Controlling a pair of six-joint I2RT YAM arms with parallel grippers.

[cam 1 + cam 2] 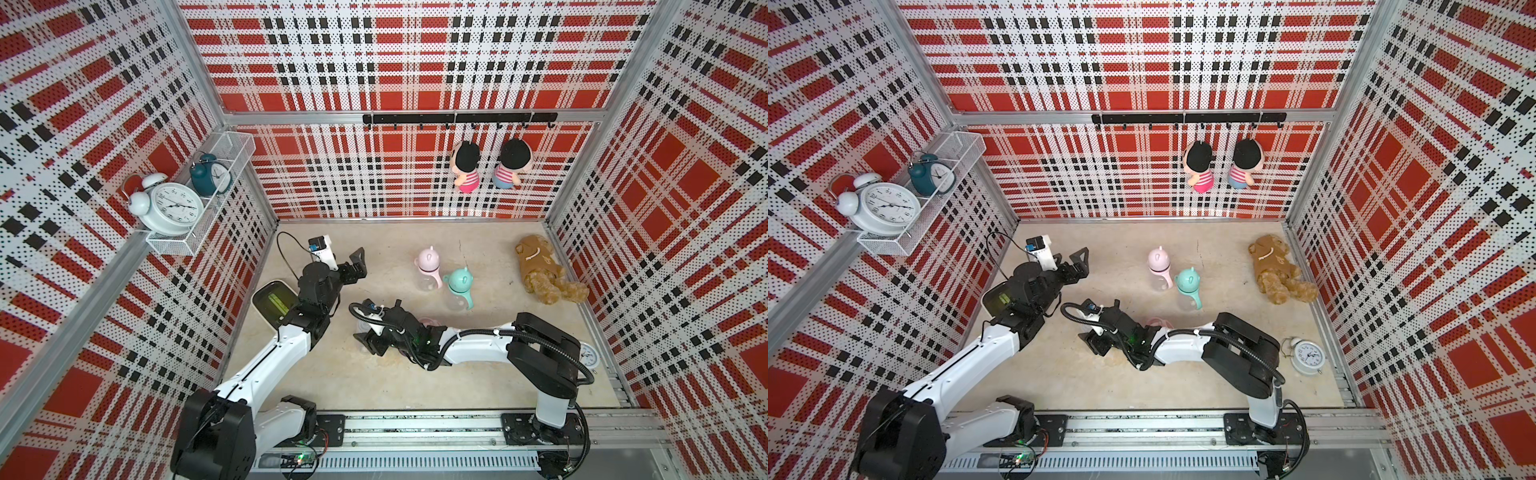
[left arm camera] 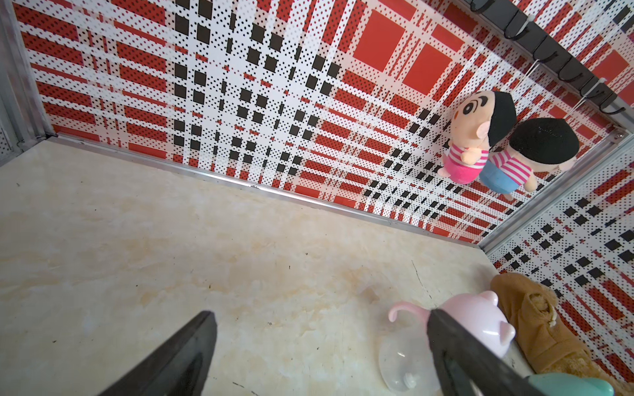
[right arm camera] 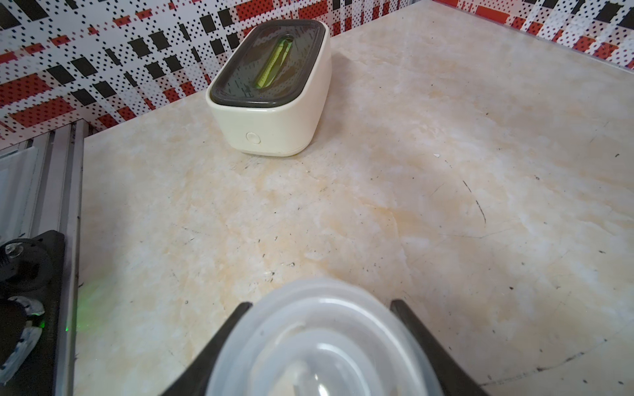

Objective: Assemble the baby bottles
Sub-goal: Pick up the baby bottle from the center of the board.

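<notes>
Cream box (image 1: 270, 303) sits at the left edge of the desk (image 1: 374, 386). Left gripper (image 1: 360, 262), upper left of the desk in a top view: fingers spread wide, nothing btwn them. Right gripper (image 3: 320, 303), lower centre of the right wrist view: fingers part-open either side of a clear bottle body (image 3: 322, 353); can't tell if they press on it yet.

The body is prob. v. light: thin stiff plastic, smooth + round, so likely slippery. It looks best taken across the belly, leaving the mouth free for a collar. Too hard a squeeze may flex it or pop it out.

Pink part (image 1: 428, 321) peeks from behind the right arm, mostly hidden.

Count:
- Capped bottles, 2: pink bottle (image 1: 428, 270) and teal bottle (image 1: 457, 289), just beside each other, mid-desk.
- Bare body, 1.
- Clocks, 3: white clock (image 1: 172, 208) and teal clock (image 1: 210, 176) on the shelf (image 1: 174, 245), upper left; small clock (image 1: 1308, 355) at the desk's right edge.
- Plush, 3: two dolls (image 1: 467, 166), one bear (image 1: 548, 270).
</notes>
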